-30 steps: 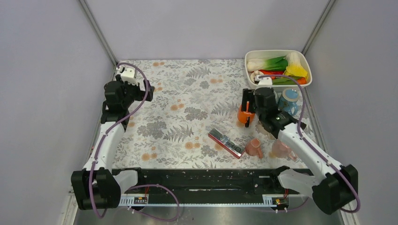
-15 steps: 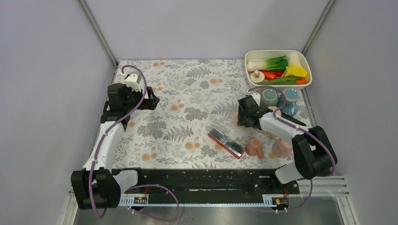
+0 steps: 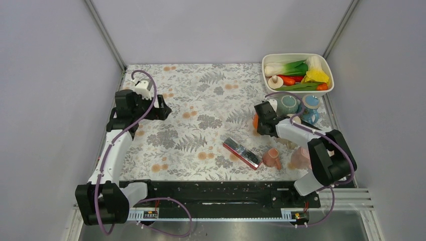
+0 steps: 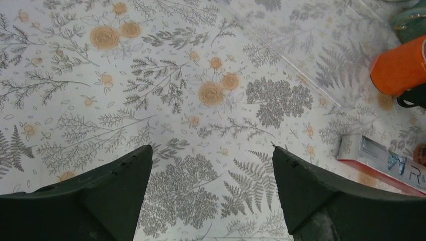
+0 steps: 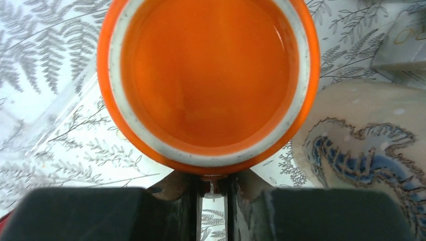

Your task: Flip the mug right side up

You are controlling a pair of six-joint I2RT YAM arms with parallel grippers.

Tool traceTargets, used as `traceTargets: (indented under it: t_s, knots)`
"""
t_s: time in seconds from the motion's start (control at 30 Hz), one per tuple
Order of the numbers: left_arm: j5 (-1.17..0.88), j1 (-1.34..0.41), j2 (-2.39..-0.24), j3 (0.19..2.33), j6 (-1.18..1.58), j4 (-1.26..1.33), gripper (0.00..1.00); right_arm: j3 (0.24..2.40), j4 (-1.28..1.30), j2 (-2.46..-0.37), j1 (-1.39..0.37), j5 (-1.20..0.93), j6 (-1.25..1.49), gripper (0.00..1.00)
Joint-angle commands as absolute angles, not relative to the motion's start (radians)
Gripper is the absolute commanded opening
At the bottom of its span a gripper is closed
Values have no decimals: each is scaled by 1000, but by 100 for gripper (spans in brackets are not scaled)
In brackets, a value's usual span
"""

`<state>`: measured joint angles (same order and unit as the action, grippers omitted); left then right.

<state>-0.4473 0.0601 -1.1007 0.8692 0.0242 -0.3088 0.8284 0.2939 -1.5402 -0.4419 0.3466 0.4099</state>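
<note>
The left gripper (image 3: 164, 111) hangs above the floral cloth (image 3: 201, 100) toward 9 o'clock on the table. Its fingers are spread wide, with nothing between them but fern print.

At about 5 o'clock from the cloth's middle, a red-and-white toothpaste box (image 3: 241, 153) lies flat and slanted.

The orange mug (image 5: 208, 75) sits toward 3 o'clock on the table, just beyond the box's far end. The right wrist camera looks straight onto a round orange face ringed in pale white. It looks shallow, like the base. From the left wrist camera the mug's body appears upside down.

The right gripper (image 5: 213, 195) is at the mug's 6 o'clock edge in its own view. Its fingers are drawn nearly together and pinch the mug by its handle.

A cream dish with blue scrollwork (image 5: 361, 145) lies at 4 o'clock of the mug in that view. Two pink cups (image 3: 272, 158) lie near the table's front edge, toward 4 o'clock. A teal mug (image 3: 288, 104) and a blue mug (image 3: 311, 106) stand just in front of the white tub of vegetables (image 3: 294, 54), which sits in the 1 o'clock corner.
</note>
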Motion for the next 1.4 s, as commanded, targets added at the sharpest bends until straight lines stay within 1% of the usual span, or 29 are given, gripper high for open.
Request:
traceTargets:
  t_s: [0.0, 0.13, 0.23, 0.33, 0.43, 0.57, 0.6, 0.67, 0.73, 0.8, 0.87, 0.93, 1.0, 1.1, 1.17, 1.23, 1.37]
  knots:
    - [-523, 55, -1091, 992, -47, -462, 91, 862, 234, -1411, -439, 219, 389, 0]
    - [-564, -18, -1194, 1182, -174, -741, 90, 899, 285, -1255, -439, 87, 380, 0]
    - [-615, -69, -1272, 1312, -232, -888, 88, 929, 298, -1179, -439, 21, 393, 0]
    - [-673, -87, -1333, 1443, -230, -998, 88, 978, 284, -1151, -439, -87, 423, 0]
    - [-734, -100, -1406, 1657, -236, -1133, 89, 1014, 180, -1136, -439, -254, 498, 0]
    - [-860, -128, -1491, 1886, -154, -1191, 88, 1126, 106, -1153, -439, -337, 634, 0]
    - [-894, -139, -1505, 1923, -93, -1158, 88, 1157, 106, -1159, -439, -347, 678, 0]
    - [-988, -161, -1518, 1924, 102, -994, 88, 1203, 112, -1166, -439, -355, 739, 0]
    - [-1024, -206, -1505, 1844, 294, -749, 88, 1211, 112, -1160, -439, -359, 766, 0]
    - [-1000, -280, -1478, 1731, 396, -481, 89, 1186, 81, -1152, -439, -381, 773, 0]
    - [-992, -339, -1492, 1679, 460, -339, 90, 1142, 36, -1135, -439, -393, 776, 0]
    - [-997, -379, -1546, 1692, 553, -256, 89, 1085, -45, -1108, -438, -398, 793, 0]
    - [-1021, -402, -1597, 1701, 696, -153, 86, 1052, -62, -1086, -439, -390, 799, 0]
    - [-1011, -418, -1644, 1657, 888, 18, 81, 1014, -111, -1064, -439, -411, 806, 0]
    - [-1025, -429, -1673, 1638, 990, 112, 74, 1005, -110, -1061, -438, -403, 812, 0]
    - [-1038, -444, -1678, 1631, 998, 142, 72, 996, -121, -1061, -439, -403, 814, 0]
    - [-1041, -464, -1697, 1652, 951, 62, 69, 989, -146, -1085, -439, -408, 814, 0]
